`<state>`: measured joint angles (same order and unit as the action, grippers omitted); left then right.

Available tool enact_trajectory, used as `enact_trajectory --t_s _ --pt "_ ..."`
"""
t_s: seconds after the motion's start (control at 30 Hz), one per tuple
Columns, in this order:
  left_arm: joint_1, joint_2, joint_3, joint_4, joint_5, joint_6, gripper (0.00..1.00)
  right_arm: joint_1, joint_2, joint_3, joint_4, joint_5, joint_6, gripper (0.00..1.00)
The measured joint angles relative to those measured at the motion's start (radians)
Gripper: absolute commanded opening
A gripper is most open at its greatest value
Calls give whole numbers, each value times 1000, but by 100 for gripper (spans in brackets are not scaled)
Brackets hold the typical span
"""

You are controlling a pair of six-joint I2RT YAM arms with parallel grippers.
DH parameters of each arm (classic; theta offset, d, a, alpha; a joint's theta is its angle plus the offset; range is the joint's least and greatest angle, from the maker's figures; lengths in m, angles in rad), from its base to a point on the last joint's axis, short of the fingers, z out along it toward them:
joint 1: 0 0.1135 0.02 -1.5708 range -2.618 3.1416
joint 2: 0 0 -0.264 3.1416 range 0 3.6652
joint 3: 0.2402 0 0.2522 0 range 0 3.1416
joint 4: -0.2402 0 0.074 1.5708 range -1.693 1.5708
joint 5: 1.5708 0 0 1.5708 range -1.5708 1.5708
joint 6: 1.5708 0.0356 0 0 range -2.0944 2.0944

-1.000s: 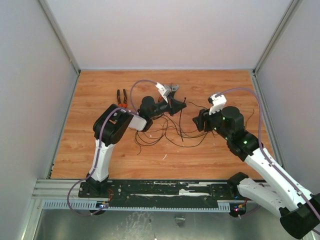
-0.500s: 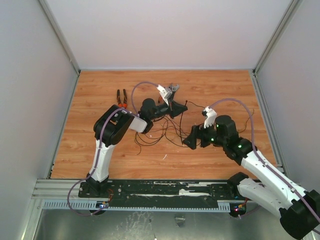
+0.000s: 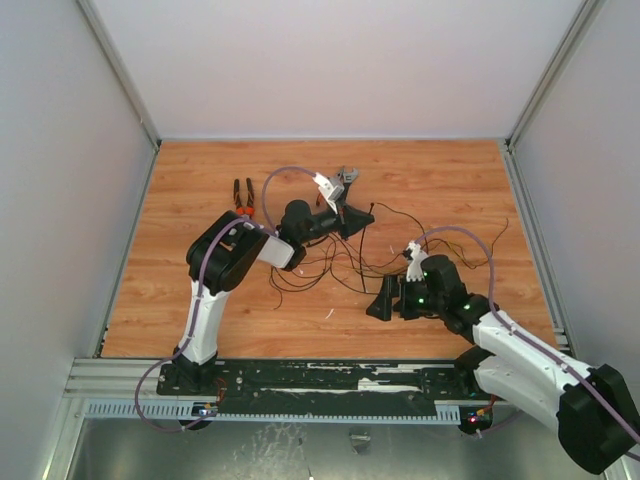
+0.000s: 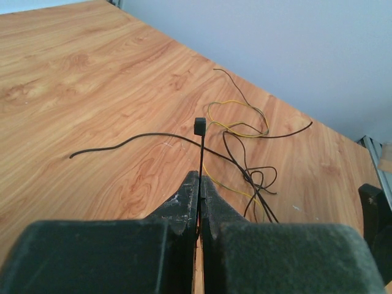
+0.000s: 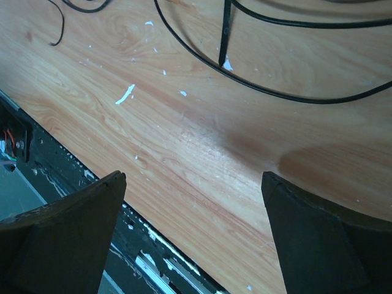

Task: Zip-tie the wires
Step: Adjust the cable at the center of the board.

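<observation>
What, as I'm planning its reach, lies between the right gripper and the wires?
Only flecked bare table separates the right gripper from the wires; the right wrist view shows it.

The wires between two grippers on the worktop
The left gripper, zip tie in it, sits behind the wires; right gripper before them; pliers far left.

Pale walls close me in on three sides of my wood-grain table, a metal rail along its near edge.
</observation>
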<state>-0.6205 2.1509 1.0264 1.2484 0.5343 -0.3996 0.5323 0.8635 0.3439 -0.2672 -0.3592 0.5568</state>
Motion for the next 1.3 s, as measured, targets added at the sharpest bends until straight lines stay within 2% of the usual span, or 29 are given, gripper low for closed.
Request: enact_trajectory --t_s 0.43,0.7,1.03,1.3 --pt "-5 -18 -25 3 -8 16 0 0 70 -71 181 37 66 95" --pt "-5 -20 -41 4 -8 29 0 0 82 -82 244 129 90 94" --pt "-5 -21 -41 5 -5 29 0 0 243 -42 390 131 94 94" --pt "-5 -21 -41 6 -5 28 0 -1 308 -3 416 143 75 94"
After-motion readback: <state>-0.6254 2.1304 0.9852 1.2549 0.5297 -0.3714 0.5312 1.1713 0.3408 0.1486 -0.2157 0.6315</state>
